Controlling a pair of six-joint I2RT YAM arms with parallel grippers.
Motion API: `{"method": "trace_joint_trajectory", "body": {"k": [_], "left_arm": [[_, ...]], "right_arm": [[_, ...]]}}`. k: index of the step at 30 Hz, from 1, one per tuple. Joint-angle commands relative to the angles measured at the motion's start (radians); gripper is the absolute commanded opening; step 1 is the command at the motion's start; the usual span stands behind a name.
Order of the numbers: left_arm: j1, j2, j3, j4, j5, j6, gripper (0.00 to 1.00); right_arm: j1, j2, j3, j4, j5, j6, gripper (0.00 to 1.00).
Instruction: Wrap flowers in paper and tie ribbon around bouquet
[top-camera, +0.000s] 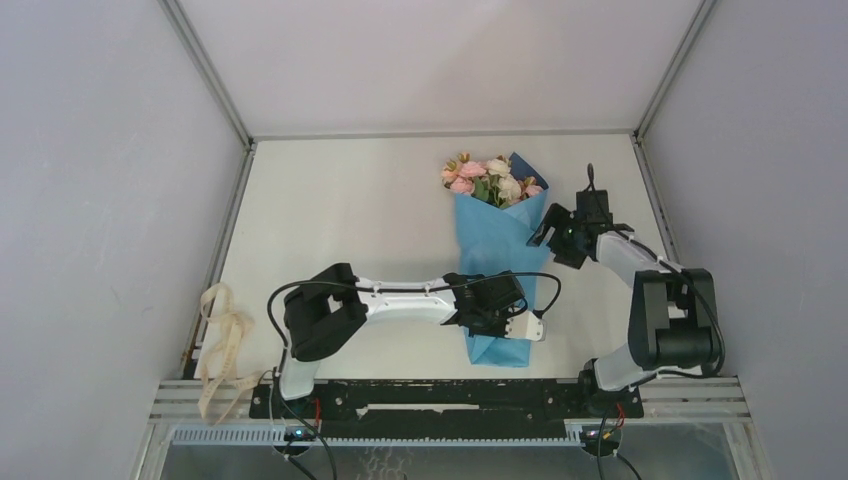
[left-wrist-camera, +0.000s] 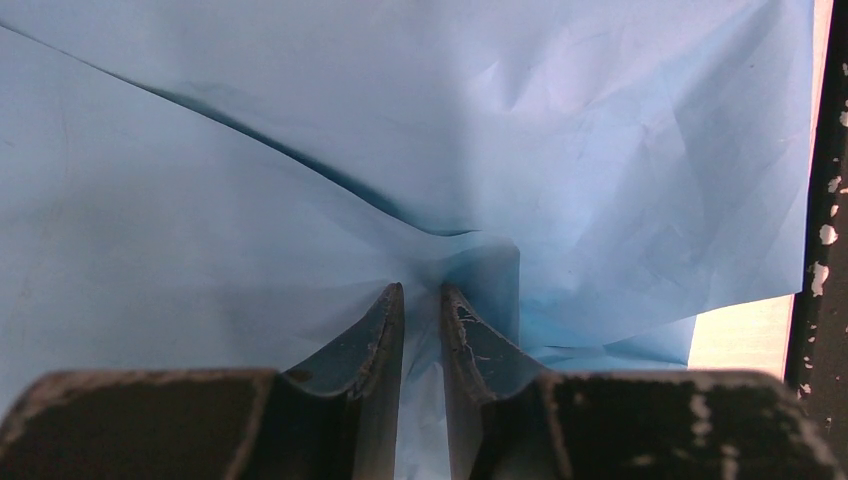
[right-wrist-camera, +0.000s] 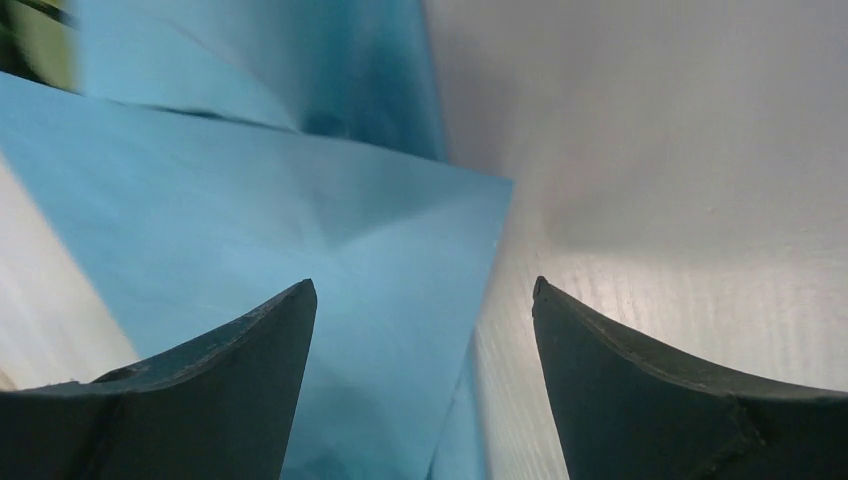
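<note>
1 fold of the paper (left-wrist-camera: 250, 200) pinched by left gripper (left-wrist-camera: 421, 288); right gripper (right-wrist-camera: 424, 282) spread astride its edge.

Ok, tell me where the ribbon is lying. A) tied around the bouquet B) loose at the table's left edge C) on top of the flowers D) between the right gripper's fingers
B: the ribbon lies in a loose heap at the left edge of the table, well apart from the bouquet.

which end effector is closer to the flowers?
Right. The right end effector is open beside the upper right edge of the paper, just short of the flowers. The left end effector is farther back, pinching the paper near the cone's narrow end.
</note>
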Motion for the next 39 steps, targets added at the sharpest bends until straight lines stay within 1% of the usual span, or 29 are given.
{"method": "trace_joint_trajectory", "body": {"k": [1,3,5,8,11,13,15,16,21,24,26,29,31,34,36,39], "left_arm": [[-0.015,0.03,-0.042,-0.052,0.051,-0.004,0.26],[-0.014,0.026,-0.044,-0.052,0.049,-0.006,0.26],[-0.012,0.024,-0.042,-0.054,0.05,-0.006,0.26],[-0.001,0.021,-0.016,-0.081,0.06,-0.006,0.26],[0.023,0.008,0.037,-0.124,0.078,-0.021,0.26],[0.038,-0.006,0.067,-0.143,0.082,-0.028,0.27],[0.041,-0.021,0.088,-0.162,0.071,-0.028,0.27],[0.039,-0.026,0.101,-0.178,0.074,-0.033,0.27],[0.0,-0.087,0.139,-0.245,0.156,-0.08,0.27],[-0.013,-0.083,0.146,-0.282,0.216,-0.091,0.27],[-0.012,-0.078,0.137,-0.286,0.223,-0.092,0.27],[-0.012,-0.083,0.154,-0.316,0.218,-0.091,0.27],[-0.01,-0.103,0.209,-0.371,0.224,-0.078,0.29],[0.024,-0.144,0.324,-0.468,0.26,-0.079,0.3],[0.08,-0.182,0.375,-0.497,0.291,-0.103,0.31],[0.179,-0.239,0.359,-0.486,0.296,-0.123,0.31]], "right_arm": [[-0.005,0.082,-0.031,-0.019,-0.095,0.001,0.88],[-0.005,0.131,-0.031,-0.006,-0.14,0.004,0.87],[-0.005,0.145,-0.025,-0.002,-0.16,0.003,0.83],[-0.005,0.159,-0.026,0.035,-0.264,0.009,0.69],[-0.005,0.196,-0.025,0.064,-0.349,0.03,0.46],[-0.006,0.206,-0.027,0.083,-0.374,0.044,0.29],[-0.005,0.212,-0.032,0.116,-0.388,0.069,0.08],[-0.005,0.211,-0.039,0.144,-0.392,0.091,0.0],[-0.006,0.216,-0.071,0.287,-0.345,0.209,0.0],[-0.006,0.216,-0.076,0.41,-0.29,0.289,0.0],[-0.005,0.214,-0.074,0.472,-0.259,0.343,0.0],[0.006,0.221,-0.06,0.504,-0.206,0.367,0.0],[0.016,0.237,-0.049,0.508,-0.193,0.365,0.0],[0.027,0.255,-0.049,0.516,-0.188,0.369,0.0],[0.038,0.258,-0.05,0.514,-0.17,0.369,0.0],[0.05,0.252,-0.055,0.521,-0.147,0.369,0.0]]}}
